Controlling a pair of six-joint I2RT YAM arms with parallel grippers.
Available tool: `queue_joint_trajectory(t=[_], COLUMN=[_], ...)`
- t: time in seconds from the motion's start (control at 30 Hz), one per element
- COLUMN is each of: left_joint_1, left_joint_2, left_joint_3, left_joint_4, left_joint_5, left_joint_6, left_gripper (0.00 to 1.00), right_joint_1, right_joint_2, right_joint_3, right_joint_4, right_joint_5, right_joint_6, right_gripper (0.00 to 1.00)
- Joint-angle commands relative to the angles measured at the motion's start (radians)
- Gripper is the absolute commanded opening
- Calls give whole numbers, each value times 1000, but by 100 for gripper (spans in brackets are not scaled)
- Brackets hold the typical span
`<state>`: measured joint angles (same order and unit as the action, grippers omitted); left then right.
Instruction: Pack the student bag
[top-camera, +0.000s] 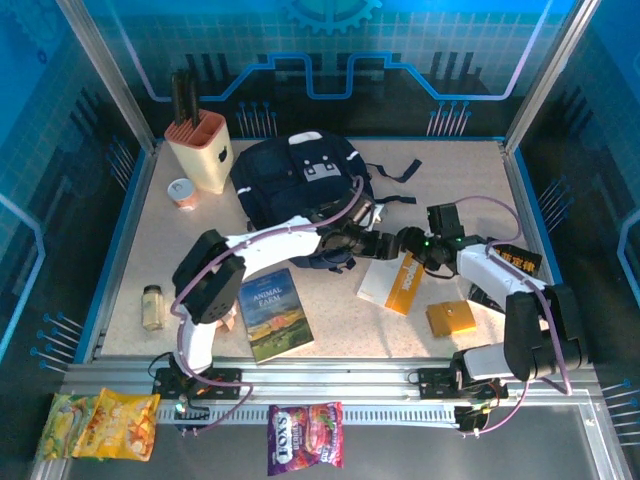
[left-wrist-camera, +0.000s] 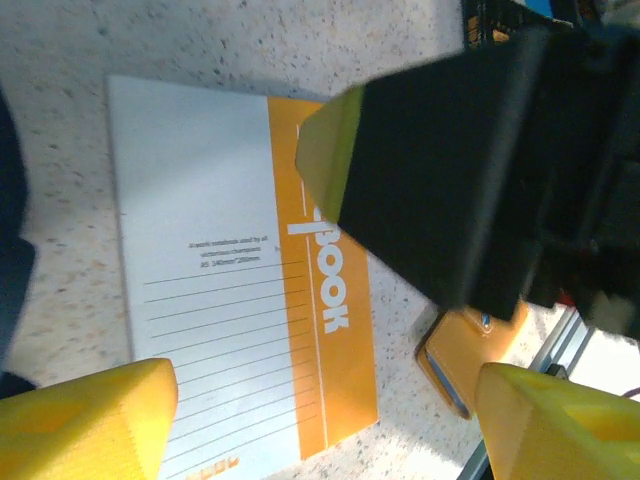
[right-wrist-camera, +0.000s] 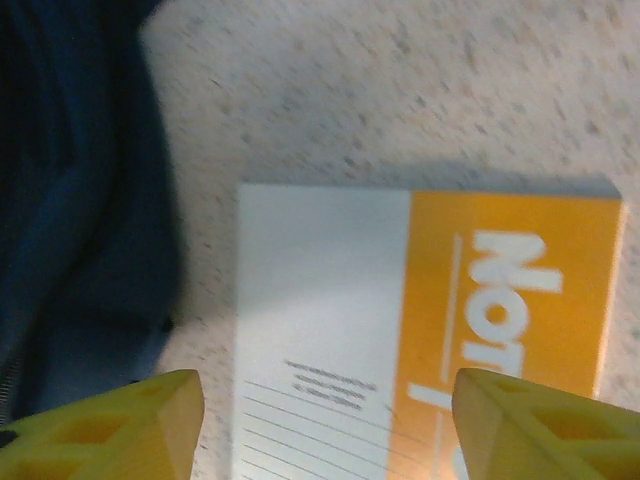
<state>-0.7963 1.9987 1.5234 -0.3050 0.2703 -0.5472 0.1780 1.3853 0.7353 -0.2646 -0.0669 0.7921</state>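
left gripper spread, empty, above notebook, right gripper spread, empty, above notebook, student bag just beside notebook

Paperback book: "ANIMAL FARM" in pale capitals across the upper part of the cover, above a landscape picture.
Notebook, right wrist view: large white letters "Not" on the orange band, cut off at the picture's edge; a few lines of small dark print on the pale part, too blurred to read.
Notebook, left wrist view: "book" in white, running lengthwise along the orange band; small print beside it illegible.
Candy bag: "FOX'S" in white on the purple front.
Black packet: yellow characters, too small to read.
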Motion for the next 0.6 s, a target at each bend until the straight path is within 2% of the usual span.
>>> queue_joint_trajectory(t=[0.0, 0.1, 0.3, 0.57], left_joint_1=[-13, -18, -18, -18], left_joint_2=[62, 98, 167, 221], left_joint_3=[71, 94, 153, 186], left_joint_4=[-97, -127, -194, -232], left_joint_5=[-46, -91, -132, -175], left_joint_6=[-23, -32, -12, -12], left_gripper=[69, 67, 55, 55], right_joint_1=[-27, -38, -54, -73], right_joint_2=[-1, 25, 106, 152], right_joint_3=[-50, -57, -40, 10], right_joint_4=[-43, -34, -16, -36], right_joint_5=[-29, -43, -52, 26], right_joint_6=[8, 3, -20, -68], right_gripper=[63, 58, 54, 54])
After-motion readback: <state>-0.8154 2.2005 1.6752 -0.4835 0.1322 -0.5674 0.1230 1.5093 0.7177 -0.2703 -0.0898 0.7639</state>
